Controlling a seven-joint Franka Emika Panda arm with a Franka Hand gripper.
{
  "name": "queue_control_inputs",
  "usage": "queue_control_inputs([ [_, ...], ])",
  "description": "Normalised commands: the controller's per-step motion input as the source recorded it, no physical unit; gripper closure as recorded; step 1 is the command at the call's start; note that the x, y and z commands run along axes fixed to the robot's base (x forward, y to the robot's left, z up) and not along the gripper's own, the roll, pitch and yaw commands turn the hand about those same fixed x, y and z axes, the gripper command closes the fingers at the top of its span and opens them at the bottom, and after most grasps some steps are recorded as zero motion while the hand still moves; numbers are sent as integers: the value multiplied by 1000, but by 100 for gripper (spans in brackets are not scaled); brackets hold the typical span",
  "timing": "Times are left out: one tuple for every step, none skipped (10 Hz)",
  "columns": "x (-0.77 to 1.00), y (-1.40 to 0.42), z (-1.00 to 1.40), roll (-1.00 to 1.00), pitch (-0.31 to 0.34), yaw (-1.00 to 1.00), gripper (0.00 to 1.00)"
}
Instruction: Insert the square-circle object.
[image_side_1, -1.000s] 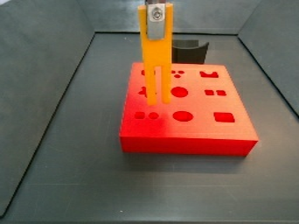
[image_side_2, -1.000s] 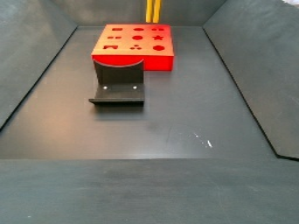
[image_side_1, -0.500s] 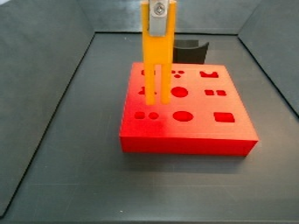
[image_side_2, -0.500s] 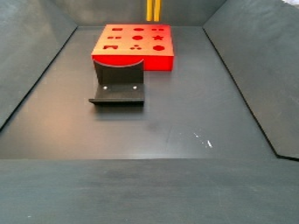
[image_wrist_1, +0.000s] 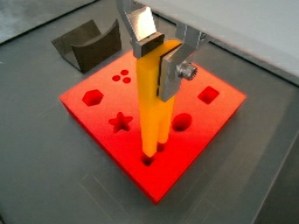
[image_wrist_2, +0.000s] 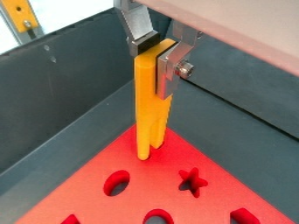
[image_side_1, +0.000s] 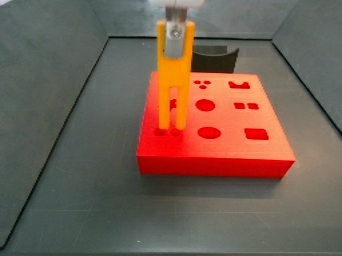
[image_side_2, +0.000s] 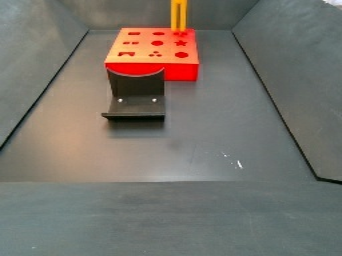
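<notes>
Gripper (image_wrist_1: 159, 54) above red block (image_wrist_1: 198, 118), jaws clamped on top of square-circle object (image_wrist_1: 152, 105); bar upright, prongs at block's corner holes

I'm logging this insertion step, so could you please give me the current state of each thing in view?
Gripper: above the red block, shut on the top of the square-circle object.
Square-circle object: upright, held, prongs down at the block's holes near one edge; depth of entry cannot be told.
Red block: flat on the floor, other holes open.
Fixture: on the floor beside the block, untouched.
</notes>
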Motion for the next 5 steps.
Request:
queue_control_inputs([
  [-134,0,-211,0,0,0,100],
  [-91,0,-166,0,0,0,100],
  [0,-14,-231,0,0,0,100],
  [0,-114,-191,0,0,29,100],
  [23,-149,-163,0,0,60,100],
])
